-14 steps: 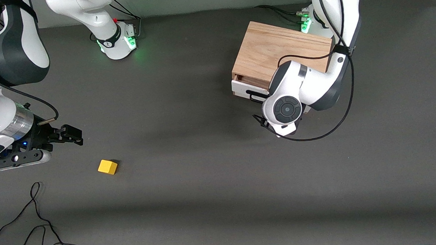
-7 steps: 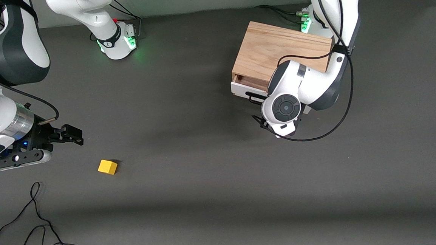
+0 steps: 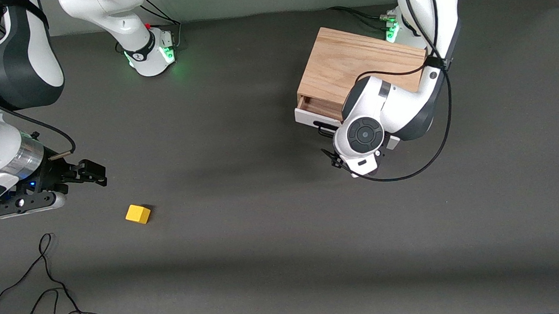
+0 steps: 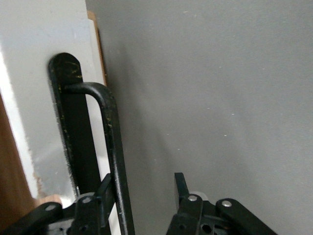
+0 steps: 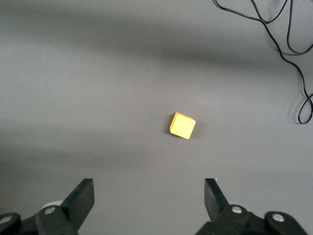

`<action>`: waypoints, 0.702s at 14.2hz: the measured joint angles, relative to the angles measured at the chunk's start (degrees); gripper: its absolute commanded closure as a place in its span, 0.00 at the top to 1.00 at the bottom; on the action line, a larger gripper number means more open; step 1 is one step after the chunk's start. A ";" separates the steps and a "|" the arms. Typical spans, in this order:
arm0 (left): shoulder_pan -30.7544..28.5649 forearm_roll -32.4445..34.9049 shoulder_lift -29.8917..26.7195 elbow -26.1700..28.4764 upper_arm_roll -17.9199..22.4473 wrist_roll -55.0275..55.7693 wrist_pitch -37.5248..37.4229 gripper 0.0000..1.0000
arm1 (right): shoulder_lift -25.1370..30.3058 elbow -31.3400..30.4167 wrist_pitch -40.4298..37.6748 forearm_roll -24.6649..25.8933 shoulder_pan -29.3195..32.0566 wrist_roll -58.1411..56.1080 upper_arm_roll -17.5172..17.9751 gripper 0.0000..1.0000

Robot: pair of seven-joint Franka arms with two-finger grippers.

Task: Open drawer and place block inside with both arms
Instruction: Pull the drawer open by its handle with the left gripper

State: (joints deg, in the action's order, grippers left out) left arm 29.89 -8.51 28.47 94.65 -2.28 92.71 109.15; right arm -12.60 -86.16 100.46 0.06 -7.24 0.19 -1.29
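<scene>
- The drawer (image 3: 316, 114) of the light wooden box (image 3: 359, 69) stood pulled out a short way, its white front panel tilted toward the front camera and a strip of brown interior showing between the panel and the box.
- The box sat on the dark grey surface (image 3: 274, 235) toward the left arm's end, close to that arm's green-lit base (image 3: 390, 30).
- The left gripper (image 4: 142, 196) was at the drawer's front, with its jaws drawn in around the black wire handle (image 4: 110, 142); in the left wrist view the handle's bar ran between the two fingers.
- In the front view the left arm's wrist (image 3: 366, 139) covered most of the handle and of the gripper, so only the handle's end showed beside it.
- The yellow block (image 3: 138, 214) lay on the surface toward the right arm's end, well apart from the box and nearer to the front camera than it.
- The right gripper (image 3: 91, 172) hung in the air over bare surface near the block, its jaws spread wide and holding nothing; the arm was waiting.
- In the right wrist view the block (image 5: 182, 126) sat between and ahead of the two spread fingers, untouched.
- Loose black cables (image 3: 50, 292) trailed on the surface at the right arm's end, nearer to the front camera than the block.
</scene>
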 measured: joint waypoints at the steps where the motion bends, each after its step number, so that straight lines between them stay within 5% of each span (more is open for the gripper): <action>1: 0.19 0.80 0.00 -0.08 -0.04 0.16 1.94 0.55 | 0.00 0.00 0.00 0.00 0.00 0.00 0.00 1.00; 10: 1.78 5.45 0.08 -3.39 -0.05 2.45 9.06 0.55 | 0.01 0.02 0.04 0.00 0.00 0.00 0.01 1.00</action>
State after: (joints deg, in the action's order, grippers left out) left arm 31.66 -3.06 28.55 91.27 -2.33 95.16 118.21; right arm -12.59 -86.15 100.50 0.06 -7.24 0.19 -1.29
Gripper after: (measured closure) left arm 0.449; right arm 0.000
